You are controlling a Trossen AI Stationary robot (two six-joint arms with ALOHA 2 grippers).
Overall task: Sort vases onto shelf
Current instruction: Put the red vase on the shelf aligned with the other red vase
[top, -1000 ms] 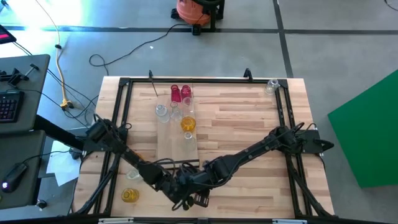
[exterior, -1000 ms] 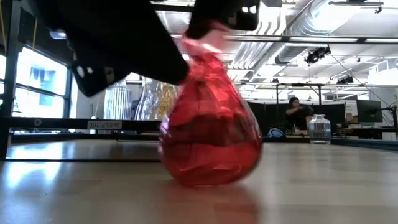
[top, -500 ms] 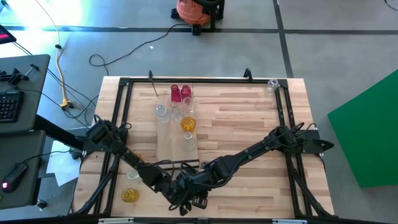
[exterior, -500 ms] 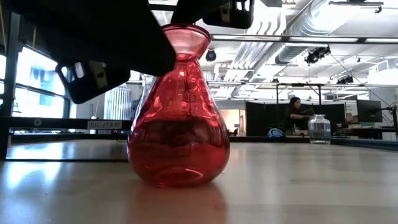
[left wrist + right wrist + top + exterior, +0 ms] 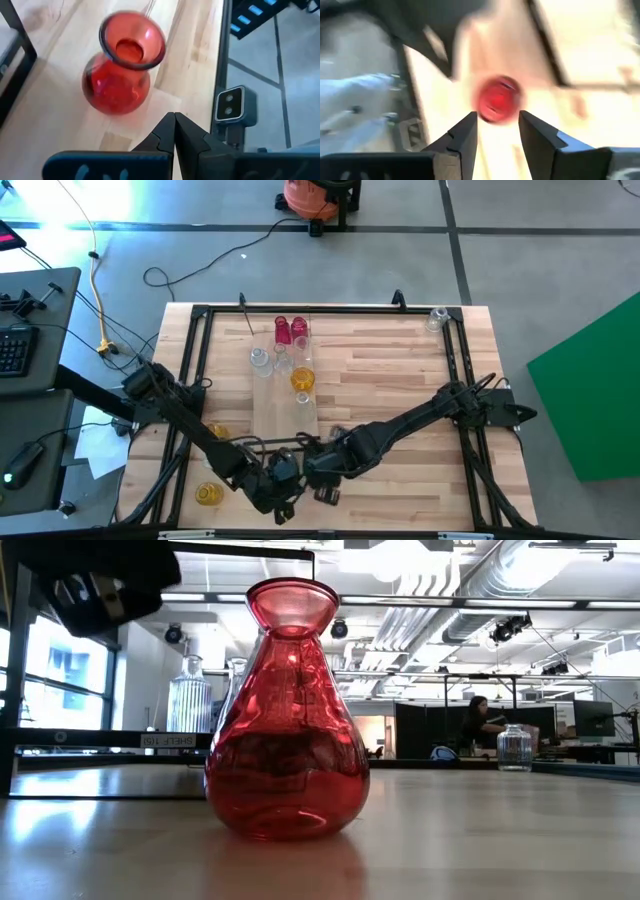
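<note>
1. A red translucent glass vase with a bulbous body and flared mouth (image 5: 287, 710) stands upright on the slatted light-wood surface (image 5: 400, 370), close to its near edge, free of both claws.
2. The left claw (image 5: 174, 131) is clenched shut on nothing; its tips sit just beside the vase and apart from it.
3. The right claw (image 5: 497, 131) is released, its two dark fingers spread with the vase showing beyond the gap. It grasps nothing.
4. The flat rectangular light-wood shelf board (image 5: 268, 420) lies with its near end close by, just beyond this vase. A small group of vases already stands at its far end: two red (image 5: 283, 330), a few clear ones (image 5: 260, 359) and an amber-yellow one (image 5: 303, 379).
5. Other vases are still off the shelf: an amber-yellow one (image 5: 207, 494) near the left front corner and a clear one (image 5: 437, 317) at the far right corner.
6. Risk: both arms crowd the same spot, so a swing by either could knock the vase over or off the near edge.
7. Risk: smooth rounded glass may slip from a pinch placed on the belly; a hold on the narrow neck looks safer.
8. Risk: carrying it to the shelf's crowded far end could topple the vases standing there.
</note>
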